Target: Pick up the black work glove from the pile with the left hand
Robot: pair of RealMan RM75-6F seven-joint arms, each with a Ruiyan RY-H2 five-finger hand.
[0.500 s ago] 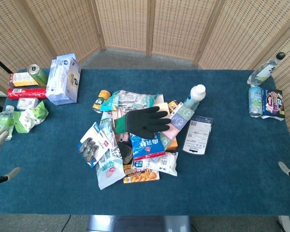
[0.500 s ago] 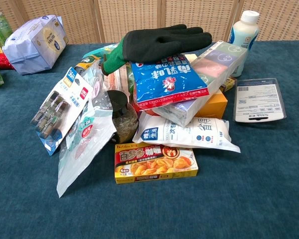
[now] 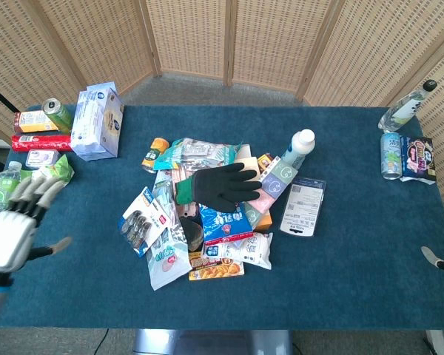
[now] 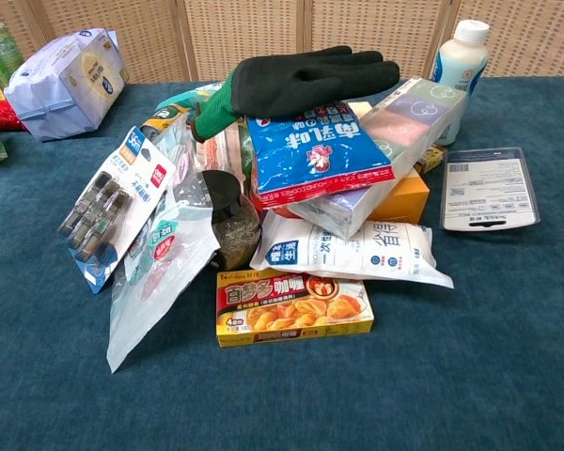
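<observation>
Black rubber-coated work glove with green cuff (image 3: 218, 186) (image 4: 301, 82): atop the pile. Left hand (image 3: 11, 233): fingers (image 3: 38, 191) spread, empty, well apart from the glove

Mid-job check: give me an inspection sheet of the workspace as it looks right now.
Surface: blue table cloth, flat.
Job's things: black glove lies on top of the pile, green cuff pointing left, untouched.
Clutter: curry box, white pouch, blue snack bag, white bottle, tissue pack, cans and bottles at both table ends.
Robot hands: left robot hand open at the left edge, far from the glove; right robot hand barely in view.
Cables: thin black one on the floor in front of the table.
Surroundings: wicker screens behind.
</observation>
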